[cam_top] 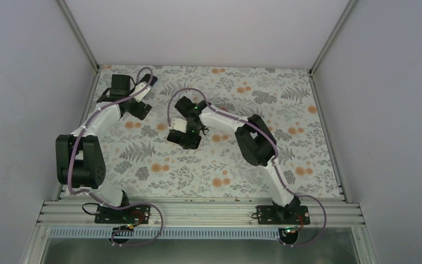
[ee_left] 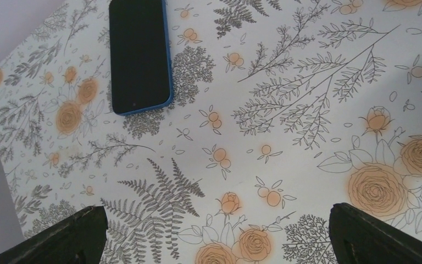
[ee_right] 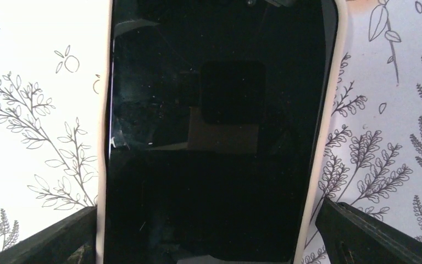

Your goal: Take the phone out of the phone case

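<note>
Near the middle of the desk (cam_top: 307, 154), where the phone (ee_right: 214, 137) lies screen-up in its pale case (ee_right: 329, 110) between our spread, empty right fingers (ee_right: 362, 236), we should clamp the case rim, not the glass, and bring the parted, idle left fingers (ee_left: 60, 236) across to peel.

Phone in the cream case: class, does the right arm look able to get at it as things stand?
Probably yes: the right gripper hangs directly over the phone in the cream case, jaws open on either side, nothing in between.
</note>
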You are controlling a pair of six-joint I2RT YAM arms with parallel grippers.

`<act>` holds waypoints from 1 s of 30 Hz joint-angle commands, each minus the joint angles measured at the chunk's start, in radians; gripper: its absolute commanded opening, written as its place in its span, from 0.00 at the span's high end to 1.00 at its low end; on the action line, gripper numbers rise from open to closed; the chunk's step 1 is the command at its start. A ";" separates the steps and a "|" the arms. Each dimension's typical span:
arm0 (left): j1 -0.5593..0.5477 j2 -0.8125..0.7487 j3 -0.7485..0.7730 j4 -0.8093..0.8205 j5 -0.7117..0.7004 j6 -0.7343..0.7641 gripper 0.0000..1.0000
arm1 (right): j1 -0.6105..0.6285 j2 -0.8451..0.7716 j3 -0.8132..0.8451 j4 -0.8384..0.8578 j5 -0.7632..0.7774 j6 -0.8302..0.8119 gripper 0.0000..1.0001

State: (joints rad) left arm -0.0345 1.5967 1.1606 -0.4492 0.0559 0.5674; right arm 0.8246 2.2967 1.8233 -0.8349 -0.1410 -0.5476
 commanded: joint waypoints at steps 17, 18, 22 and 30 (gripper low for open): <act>0.069 0.058 -0.027 -0.113 0.581 -0.080 0.00 | 0.035 -0.129 -0.091 0.033 0.126 0.030 0.33; 0.075 0.078 -0.021 -0.125 0.636 -0.083 0.00 | 0.035 -0.149 -0.099 0.036 0.131 0.033 0.33; 0.072 0.151 -0.008 -0.147 0.740 -0.103 0.00 | 0.036 -0.212 -0.111 0.043 0.144 0.046 0.33; 0.026 0.316 0.090 -0.217 0.894 -0.133 0.00 | 0.038 -0.237 -0.048 0.052 0.182 0.040 0.34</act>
State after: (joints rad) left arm 0.0078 1.8568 1.1622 -0.6056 0.7872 0.4461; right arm 0.8566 2.0960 1.7218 -0.8249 0.0048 -0.5182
